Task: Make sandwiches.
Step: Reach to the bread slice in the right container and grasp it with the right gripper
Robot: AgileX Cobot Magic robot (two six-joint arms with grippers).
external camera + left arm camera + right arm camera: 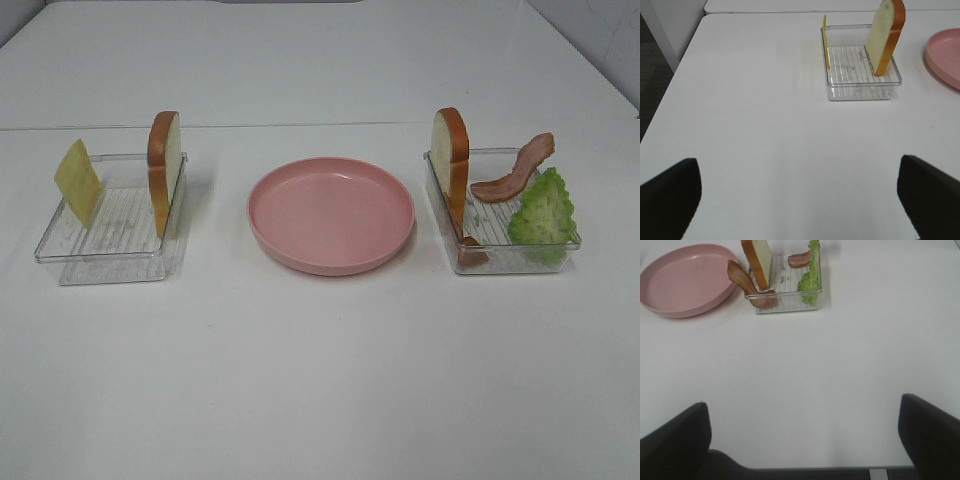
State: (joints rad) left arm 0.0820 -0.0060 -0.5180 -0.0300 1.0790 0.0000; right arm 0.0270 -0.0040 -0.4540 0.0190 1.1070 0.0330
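Exterior high view: the sandwich parts are not yet stacked and sit apart in two clear trays on the white table (320, 380), with a pink plate (331, 215) between them. In the left tray (110, 262) a yellow cheese slice (78, 181) stands on edge against the outer wall. The left bread slice (165, 170) stands upright at the wall nearer the plate.

In the right tray (562, 252) the right bread slice (451, 160) stands upright on the plate side. The upper bacon strip (515, 172) leans over the far rim, and the lower bacon strip (472, 252) lies at the near corner by the bread's foot. A green lettuce leaf (543, 212) stands at the outer side.

Only the dark fingers (670, 195) of each arm show, in the wrist views. The left claw (799, 172) hangs above bare table, spread wide and gripping nothing, aimed toward the left tray and well apart from it. The right claw (802, 407) hovers over the table's near edge, likewise spread wide with nothing between its fingers, facing the right tray from well back.
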